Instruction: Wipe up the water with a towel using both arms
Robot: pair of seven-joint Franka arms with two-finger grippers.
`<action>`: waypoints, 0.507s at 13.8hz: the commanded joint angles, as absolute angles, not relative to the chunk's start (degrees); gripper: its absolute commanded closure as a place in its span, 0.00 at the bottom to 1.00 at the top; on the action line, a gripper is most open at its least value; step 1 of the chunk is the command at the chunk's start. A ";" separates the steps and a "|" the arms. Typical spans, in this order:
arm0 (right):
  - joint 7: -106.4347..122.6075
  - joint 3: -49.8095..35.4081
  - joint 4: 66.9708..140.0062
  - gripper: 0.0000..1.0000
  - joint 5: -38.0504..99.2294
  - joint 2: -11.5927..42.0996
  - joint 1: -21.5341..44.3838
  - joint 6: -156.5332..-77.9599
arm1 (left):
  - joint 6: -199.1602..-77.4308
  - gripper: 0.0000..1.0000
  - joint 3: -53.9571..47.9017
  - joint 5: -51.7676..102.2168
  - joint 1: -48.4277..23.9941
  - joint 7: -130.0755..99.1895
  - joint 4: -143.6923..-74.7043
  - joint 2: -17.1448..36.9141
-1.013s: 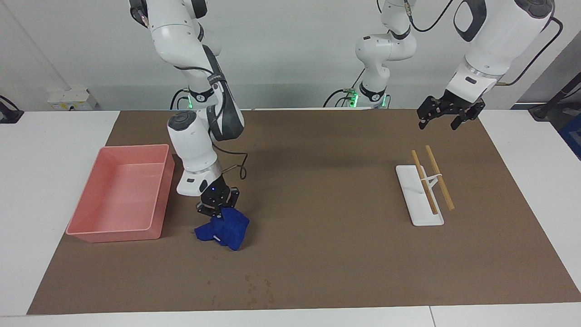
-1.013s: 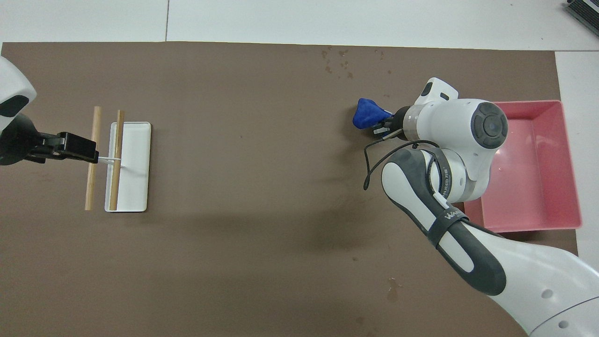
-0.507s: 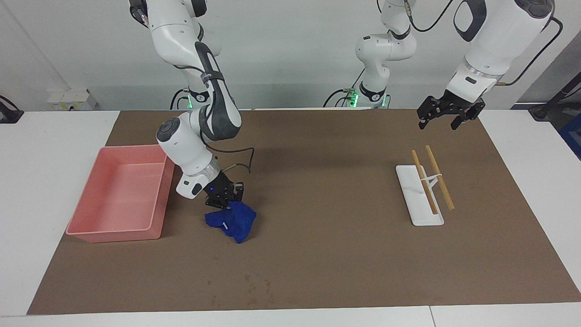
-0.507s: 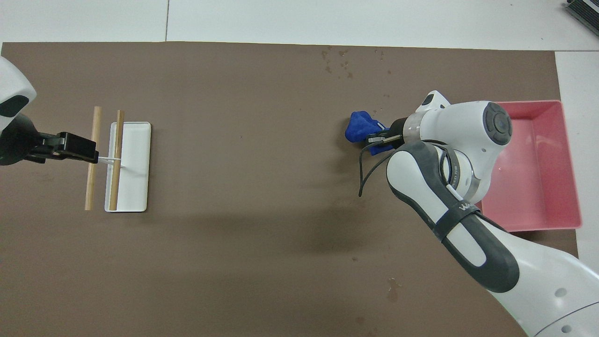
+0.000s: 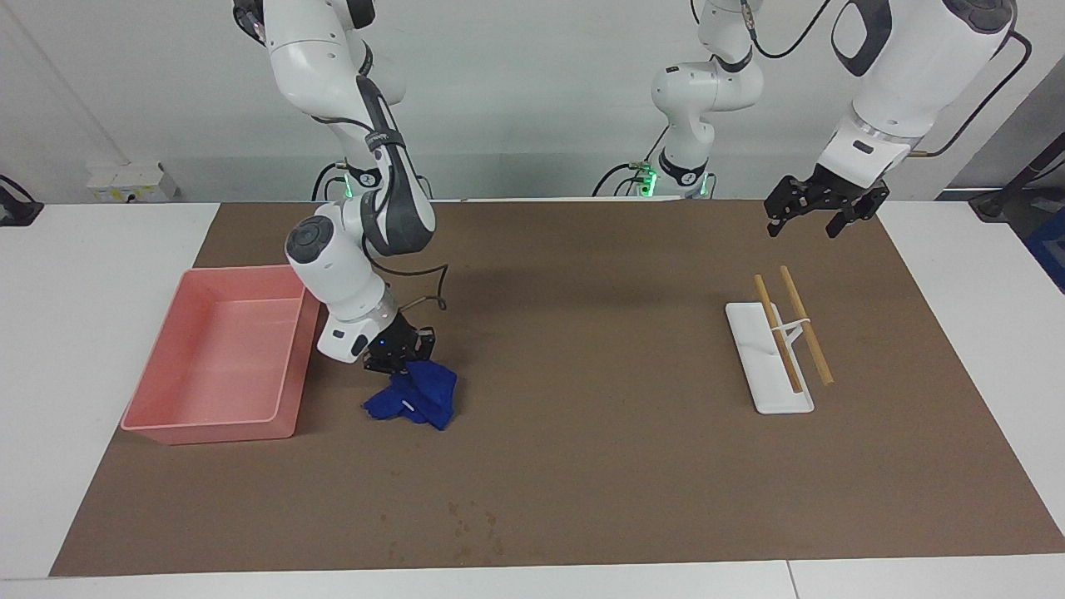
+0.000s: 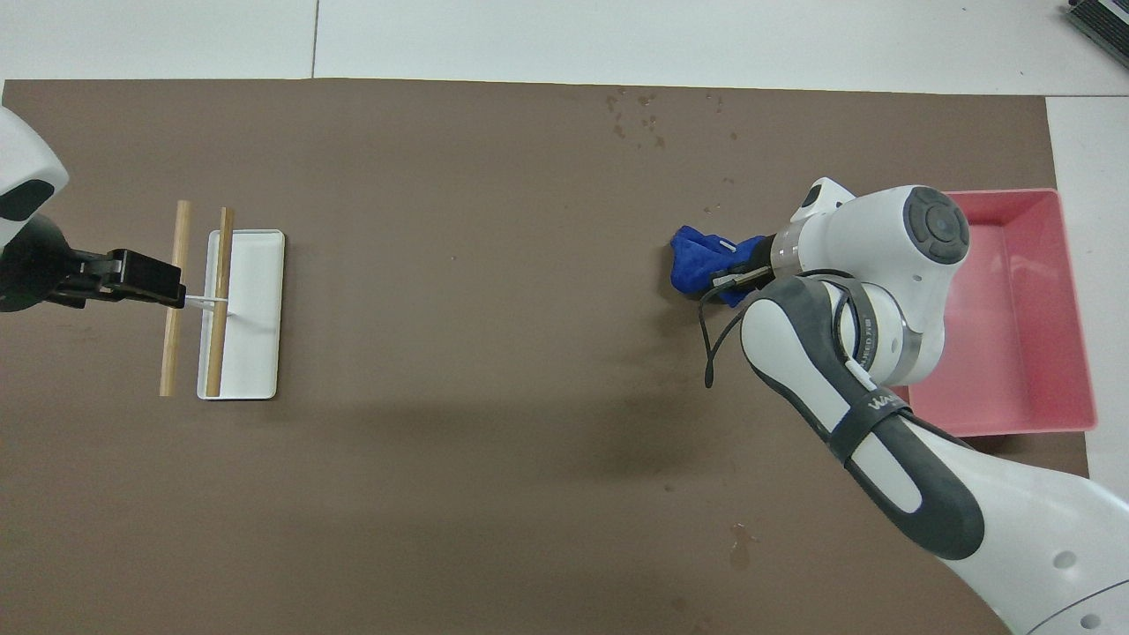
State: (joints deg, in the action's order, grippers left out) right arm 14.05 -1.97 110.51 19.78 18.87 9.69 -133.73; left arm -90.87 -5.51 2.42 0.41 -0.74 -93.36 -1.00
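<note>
The blue towel (image 5: pixel 413 398) (image 6: pixel 699 263) is rumpled and sags onto the brown mat beside the pink tray. My right gripper (image 5: pixel 400 363) (image 6: pixel 730 270) is shut on the towel's upper edge, with the arm bent low over it. A patch of water drops (image 5: pixel 473 522) (image 6: pixel 637 109) darkens the mat farther from the robots than the towel, and the towel is not touching it. My left gripper (image 5: pixel 804 226) (image 6: pixel 152 280) hangs open and empty in the air over the mat at the left arm's end, where that arm waits.
The pink tray (image 5: pixel 293 366) (image 6: pixel 1069 291) stands at the right arm's end, close beside the right wrist. A white stand (image 5: pixel 761 384) (image 6: pixel 260 353) carrying two wooden sticks (image 5: pixel 805 324) (image 6: pixel 176 300) lies at the left arm's end, under the left gripper.
The right gripper has drawn the towel across the mat toward the robots and lowered it, so the cloth now lies flatter. The left arm has not moved.
</note>
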 commanded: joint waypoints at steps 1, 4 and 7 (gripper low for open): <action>9.42 -2.64 113.72 1.00 22.93 15.91 9.84 -132.01 | -90.53 0.00 -5.80 1.76 0.88 -0.35 -94.39 -1.93; 6.16 -2.72 115.57 1.00 24.33 14.95 10.37 -130.88 | -90.53 0.00 -5.80 1.76 0.88 -0.35 -94.39 -1.93; 5.63 -2.81 117.24 1.00 28.56 14.06 11.07 -129.46 | -90.53 0.00 -5.80 1.76 0.88 -0.35 -94.39 -1.93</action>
State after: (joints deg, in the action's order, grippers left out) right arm 6.90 -2.53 114.30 26.34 16.57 10.79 -130.34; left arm -90.87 -5.51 2.42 0.41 -0.74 -93.36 -1.00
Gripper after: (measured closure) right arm 0.899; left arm 0.000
